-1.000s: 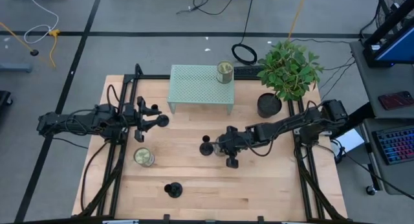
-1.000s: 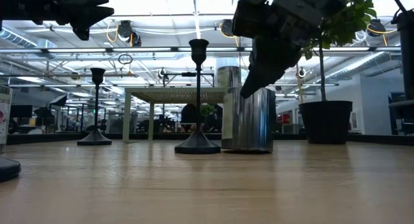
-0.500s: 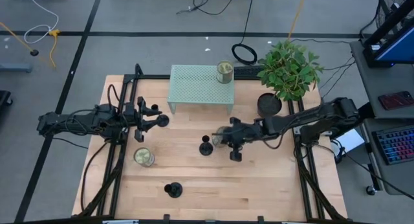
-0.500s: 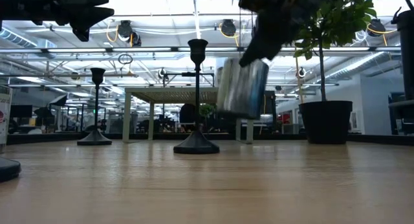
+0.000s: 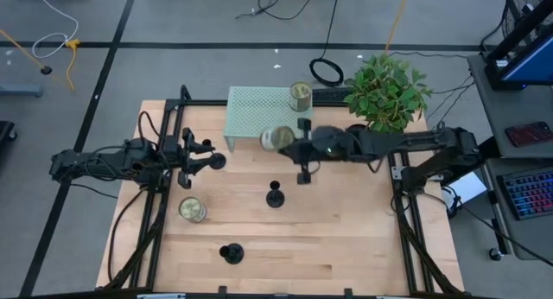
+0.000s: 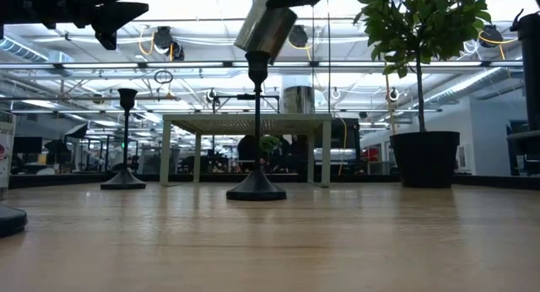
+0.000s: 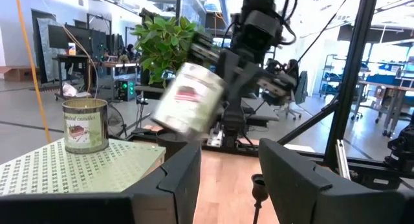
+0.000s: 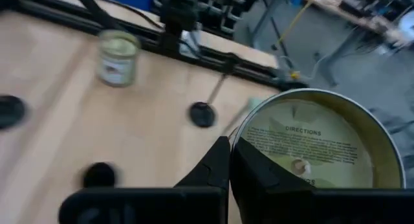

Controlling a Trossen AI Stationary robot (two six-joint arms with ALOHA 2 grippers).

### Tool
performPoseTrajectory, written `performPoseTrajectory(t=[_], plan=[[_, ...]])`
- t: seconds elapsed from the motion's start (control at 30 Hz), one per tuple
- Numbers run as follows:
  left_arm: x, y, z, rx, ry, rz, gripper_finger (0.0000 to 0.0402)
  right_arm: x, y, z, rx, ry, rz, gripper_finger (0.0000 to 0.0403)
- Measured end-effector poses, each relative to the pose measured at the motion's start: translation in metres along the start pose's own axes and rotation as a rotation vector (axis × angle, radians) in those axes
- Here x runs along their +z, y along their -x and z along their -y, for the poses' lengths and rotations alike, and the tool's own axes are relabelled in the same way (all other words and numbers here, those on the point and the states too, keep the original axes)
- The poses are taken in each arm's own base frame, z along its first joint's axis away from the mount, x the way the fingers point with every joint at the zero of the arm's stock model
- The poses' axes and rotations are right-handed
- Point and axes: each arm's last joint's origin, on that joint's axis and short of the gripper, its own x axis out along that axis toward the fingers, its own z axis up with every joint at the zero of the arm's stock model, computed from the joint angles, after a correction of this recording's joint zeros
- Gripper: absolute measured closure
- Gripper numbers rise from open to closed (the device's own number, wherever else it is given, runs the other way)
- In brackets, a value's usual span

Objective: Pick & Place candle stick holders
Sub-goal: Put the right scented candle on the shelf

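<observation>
My right pincer (image 5: 288, 145) is clenched on a round can (image 5: 276, 139), holding it tilted in the air by the front edge of the green rack (image 5: 259, 117). A second ago the can stood on the bench (image 5: 363, 238); now it is lifted and has moved toward the rack. One candle stick holder (image 5: 276, 195) stands on the bench in front of my pincer, near the middle. Another (image 5: 231, 252) stands near the front edge. My left pincer (image 5: 205, 159) waits at the left side, fingers apart, above a third holder (image 6: 124, 140). A second can (image 5: 192, 209) sits near it, another (image 5: 300, 96) on the rack.
</observation>
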Motion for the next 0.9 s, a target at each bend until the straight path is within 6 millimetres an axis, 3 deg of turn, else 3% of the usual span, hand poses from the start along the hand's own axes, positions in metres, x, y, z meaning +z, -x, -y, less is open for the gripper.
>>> performPoseTrajectory(t=[0.13, 0.27, 0.43, 0.57, 0.7, 0.9], plan=[[0.0, 0.0, 0.0, 0.0, -0.004, -0.001, 0.024, 0.017, -0.019, 0.028, -0.003, 0.034, 0.042, 0.0403], [0.0, 0.0, 0.0, 0.0, -0.012, -0.003, 0.024, 0.02, -0.044, 0.058, 0.047, 0.031, 0.047, 0.0403], [-0.001, 0.0, 0.0, 0.0, -0.012, -0.006, 0.024, 0.005, -0.071, 0.098, -0.002, -0.013, -0.081, 0.0403], [-0.001, 0.0, 0.0, -0.001, -0.013, -0.007, 0.024, -0.016, -0.087, 0.118, -0.032, -0.046, -0.156, 0.0403], [-0.001, 0.0, 0.0, -0.001, -0.013, -0.007, 0.024, -0.034, -0.097, 0.129, -0.039, -0.068, -0.205, 0.0403], [-0.001, 0.0, 0.0, -0.004, -0.013, -0.011, 0.024, -0.042, -0.095, 0.141, 0.003, -0.122, -0.202, 0.0403]])
